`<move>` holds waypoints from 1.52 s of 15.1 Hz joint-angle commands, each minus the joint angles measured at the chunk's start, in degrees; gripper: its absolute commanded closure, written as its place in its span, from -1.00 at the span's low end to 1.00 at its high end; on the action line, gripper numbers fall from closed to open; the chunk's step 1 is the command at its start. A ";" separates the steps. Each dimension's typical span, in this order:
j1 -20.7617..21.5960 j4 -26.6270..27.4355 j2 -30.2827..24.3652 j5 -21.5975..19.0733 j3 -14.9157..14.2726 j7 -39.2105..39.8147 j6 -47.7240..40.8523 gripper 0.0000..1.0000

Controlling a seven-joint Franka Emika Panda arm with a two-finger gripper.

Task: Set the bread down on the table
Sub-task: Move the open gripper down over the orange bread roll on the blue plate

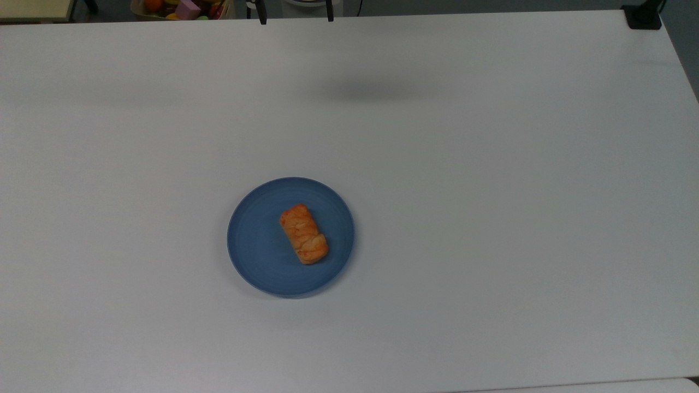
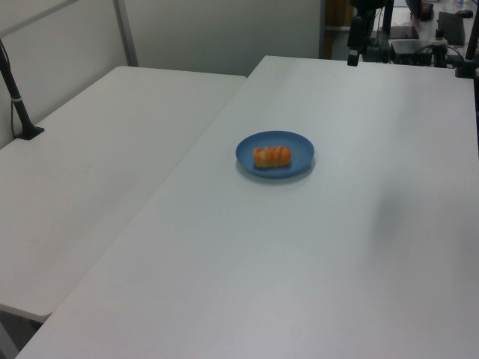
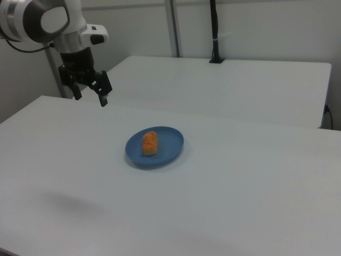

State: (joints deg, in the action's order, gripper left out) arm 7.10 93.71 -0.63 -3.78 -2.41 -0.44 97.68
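Bare table [image 1: 491, 218] all around blue plate [image 1: 256, 245]; nothing beside bread [image 1: 304, 233] blocks access.

In the top view, a box of colourful toy-like pieces [image 1: 183, 9] at the upper left is cut by the top edge; its contents are too small to name. Two dark finger-like tips [image 1: 295, 12] also enter from that edge, their upper parts cut off. In the right view, the white robot arm [image 3: 40, 20] runs out of the upper-left corner.
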 commanded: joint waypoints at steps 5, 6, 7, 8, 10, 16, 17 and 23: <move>0.20 1.57 -0.77 -0.88 -0.05 1.05 0.93 -1.00; 0.20 1.65 -0.77 -0.97 -0.05 1.14 0.93 -1.00; 0.20 1.65 -0.77 -0.88 -0.05 1.14 0.93 -1.00; 0.20 1.65 -0.77 -0.97 -0.05 1.14 1.02 -1.00; 0.20 1.65 -0.77 -0.97 -0.05 1.32 0.94 -1.00; 0.72 1.75 1.68 -0.35 -0.05 3.16 0.84 -1.00; 0.73 1.57 2.65 -0.26 -0.05 3.86 1.02 -1.00; 0.46 -10.62 12.92 0.09 -0.49 7.65 2.68 -1.00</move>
State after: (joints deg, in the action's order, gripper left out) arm 7.42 91.07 5.97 -3.76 -2.23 5.29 99.22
